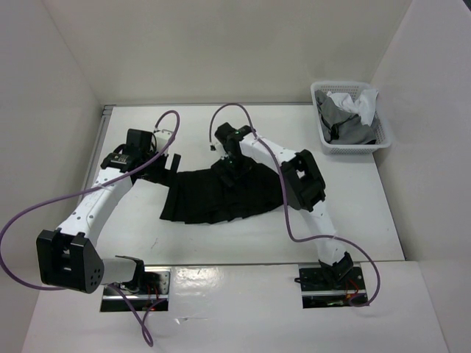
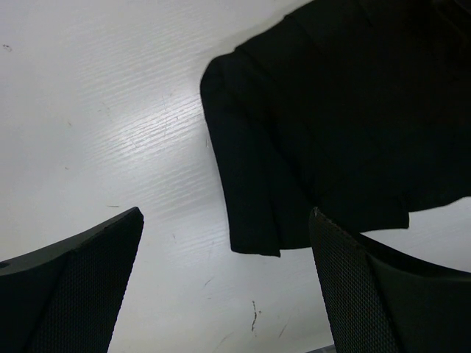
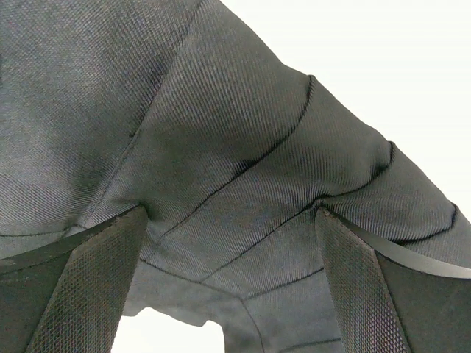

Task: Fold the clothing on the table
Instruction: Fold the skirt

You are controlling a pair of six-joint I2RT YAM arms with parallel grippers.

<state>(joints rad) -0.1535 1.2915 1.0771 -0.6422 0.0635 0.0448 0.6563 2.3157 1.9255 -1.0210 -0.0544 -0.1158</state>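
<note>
As the skirt (image 1: pixel 213 200) lies long left-to-right, our right gripper (image 1: pixel 234 169) hangs wide open over its far edge, our left gripper (image 1: pixel 171 165) open beside its left end.

One black skirt (image 1: pixel 213 200) is lying on one table (image 1: pixel 353 217). Two arms are flanking it: the left arm (image 1: pixel 96 206) at its left, the right arm (image 1: pixel 302 184) at its right. One basket (image 1: pixel 353 148), far right of it, is holding one grey garment (image 1: pixel 346 121) and one white garment (image 1: pixel 359 101).
</note>
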